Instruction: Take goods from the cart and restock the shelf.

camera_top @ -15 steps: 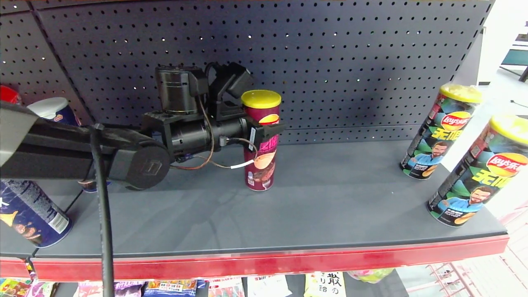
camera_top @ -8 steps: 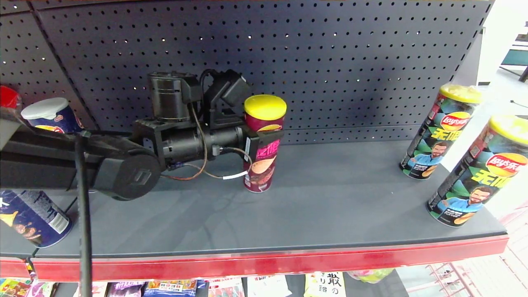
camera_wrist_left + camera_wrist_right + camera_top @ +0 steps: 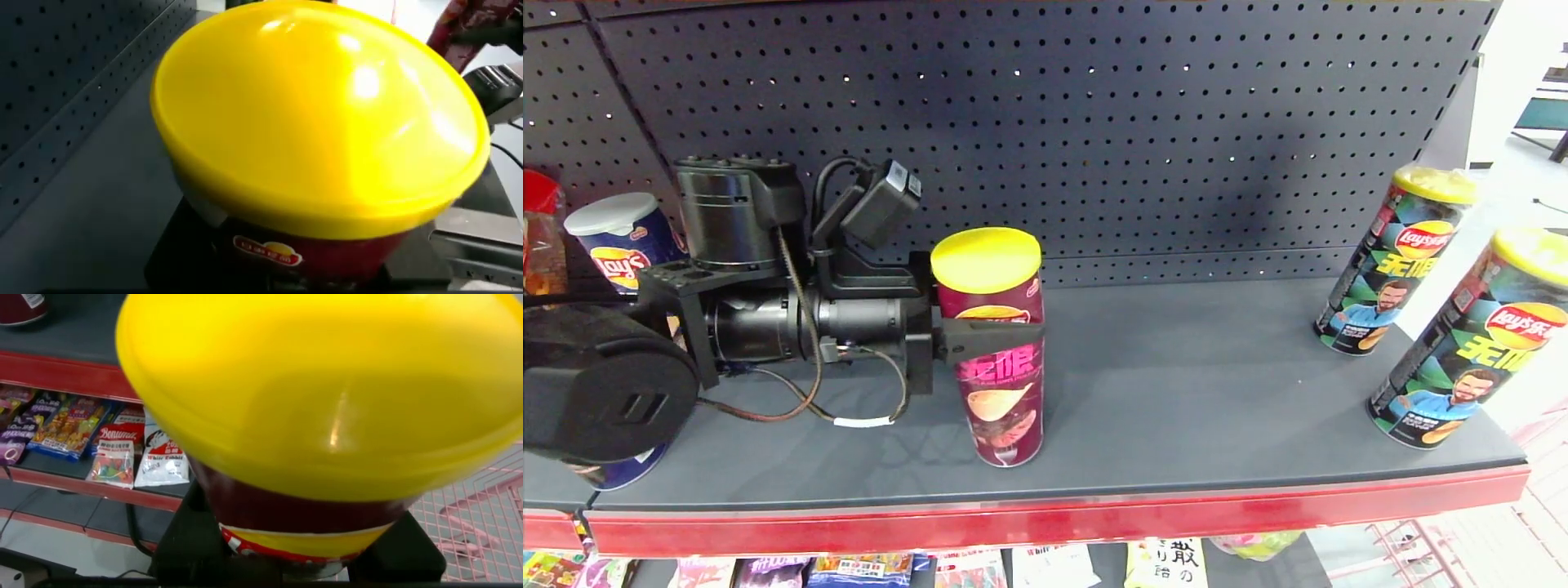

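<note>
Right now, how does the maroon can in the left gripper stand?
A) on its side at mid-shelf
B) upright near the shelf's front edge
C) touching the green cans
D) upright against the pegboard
B: in the head view the maroon can is upright in the left gripper, its base close to the shelf's red front lip, apart from the pegboard and the green cans.

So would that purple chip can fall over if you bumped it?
Probably, once let go: the maroon chip can is tall and narrow, so a bump near its yellow lid could tip it. Being round, it would likely roll after. The left gripper clamps its upper part, steadying it.
</note>
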Available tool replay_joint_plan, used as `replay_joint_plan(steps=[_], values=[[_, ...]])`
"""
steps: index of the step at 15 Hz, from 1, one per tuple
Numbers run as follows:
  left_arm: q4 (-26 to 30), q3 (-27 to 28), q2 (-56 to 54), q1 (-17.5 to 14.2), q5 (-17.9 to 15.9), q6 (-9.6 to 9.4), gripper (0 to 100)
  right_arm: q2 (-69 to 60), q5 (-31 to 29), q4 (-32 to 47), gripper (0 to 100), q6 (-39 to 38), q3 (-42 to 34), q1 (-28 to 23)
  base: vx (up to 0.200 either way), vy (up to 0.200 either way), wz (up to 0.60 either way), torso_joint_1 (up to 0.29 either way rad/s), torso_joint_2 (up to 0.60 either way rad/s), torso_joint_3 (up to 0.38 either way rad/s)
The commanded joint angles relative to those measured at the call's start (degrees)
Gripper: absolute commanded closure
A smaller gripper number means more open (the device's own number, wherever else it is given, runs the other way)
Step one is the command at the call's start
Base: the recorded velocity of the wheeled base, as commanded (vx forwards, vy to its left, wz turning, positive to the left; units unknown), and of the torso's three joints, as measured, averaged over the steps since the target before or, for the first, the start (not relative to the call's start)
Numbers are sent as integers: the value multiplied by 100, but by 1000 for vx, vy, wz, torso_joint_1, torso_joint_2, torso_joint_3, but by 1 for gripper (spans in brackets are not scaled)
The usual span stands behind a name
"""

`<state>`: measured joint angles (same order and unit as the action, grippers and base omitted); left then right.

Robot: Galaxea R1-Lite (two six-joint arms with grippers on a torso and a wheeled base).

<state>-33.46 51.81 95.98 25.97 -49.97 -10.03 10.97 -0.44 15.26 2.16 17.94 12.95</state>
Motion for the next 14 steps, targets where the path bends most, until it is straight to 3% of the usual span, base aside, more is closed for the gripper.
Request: replay_joint_plan(steps=[1,4,5,14], values=[[-29,-83,-132,-4,-57,-25,100,133,0,-6,100,4,86,6,0,0,0,0,0,0],[-29,-303,-62,-39,-48,-368,100,230,-9,-15,100,13,192,-3,0,0,0,0,0,0],[-37,-356,-62,-39,-48,-403,100,239,-9,-15,100,4,201,6,0,0,0,0,0,0],[-20,-479,-123,-65,-338,-385,100,274,-9,-15,100,4,209,6,0,0,0,0,0,0]])
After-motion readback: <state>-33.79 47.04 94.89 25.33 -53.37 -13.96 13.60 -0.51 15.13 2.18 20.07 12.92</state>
